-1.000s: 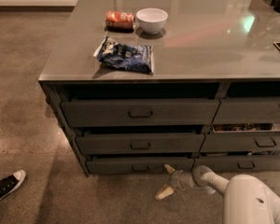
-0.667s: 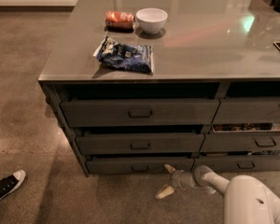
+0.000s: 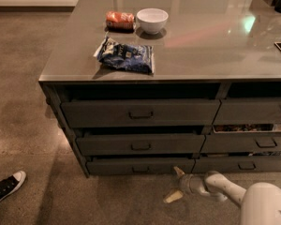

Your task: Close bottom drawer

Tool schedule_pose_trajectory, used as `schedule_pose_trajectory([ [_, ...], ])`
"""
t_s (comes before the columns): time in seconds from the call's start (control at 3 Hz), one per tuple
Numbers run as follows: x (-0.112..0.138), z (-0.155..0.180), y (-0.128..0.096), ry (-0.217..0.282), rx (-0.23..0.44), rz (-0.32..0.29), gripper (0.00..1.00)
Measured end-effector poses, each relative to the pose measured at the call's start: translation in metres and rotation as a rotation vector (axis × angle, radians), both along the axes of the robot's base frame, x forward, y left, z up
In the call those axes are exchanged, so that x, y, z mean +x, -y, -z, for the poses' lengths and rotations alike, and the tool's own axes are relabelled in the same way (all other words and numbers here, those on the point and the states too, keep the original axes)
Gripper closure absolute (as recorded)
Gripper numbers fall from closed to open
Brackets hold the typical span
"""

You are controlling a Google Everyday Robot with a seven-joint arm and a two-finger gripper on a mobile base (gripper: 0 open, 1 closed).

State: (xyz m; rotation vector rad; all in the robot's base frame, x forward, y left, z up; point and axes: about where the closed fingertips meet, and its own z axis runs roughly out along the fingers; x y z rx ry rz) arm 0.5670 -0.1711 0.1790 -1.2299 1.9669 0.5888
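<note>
Bottom drawer [image 3: 140, 166] sits lowest in the left stack of the grey cabinet, just above the floor, with its low flat front and small centre pull facing the camera. A thin dark strip runs along the top edge of its front. Directly above the bottom drawer is the middle drawer [image 3: 140, 144], and above that the top drawer [image 3: 140, 112], both with taller fronts.

The gripper [image 3: 175, 184] hangs low over the floor, just in front of the bottom drawer's right end and close to its front. Whether it touches the front cannot be told. Its fingers [image 3: 173, 197] are spread wide apart and hold nothing; one points up toward the drawer's right corner, the other down toward the floor.

High above the bottom drawer, the surface [image 3: 215, 46] carries a blue snack bag [image 3: 126, 55], a white bowl [image 3: 152, 19] and an orange packet [image 3: 120, 19]. Far left of the bottom drawer, a black shoe [image 3: 4, 187] rests on the floor.
</note>
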Motion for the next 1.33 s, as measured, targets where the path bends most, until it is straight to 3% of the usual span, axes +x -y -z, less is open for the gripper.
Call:
schedule_pose_trajectory([
  [1.0, -0.040, -0.054, 0.059, 0.033, -0.077, 0.006, 0.00],
  [1.33, -0.065, -0.102, 0.085, 0.086, -0.118, 0.047, 0.00],
])
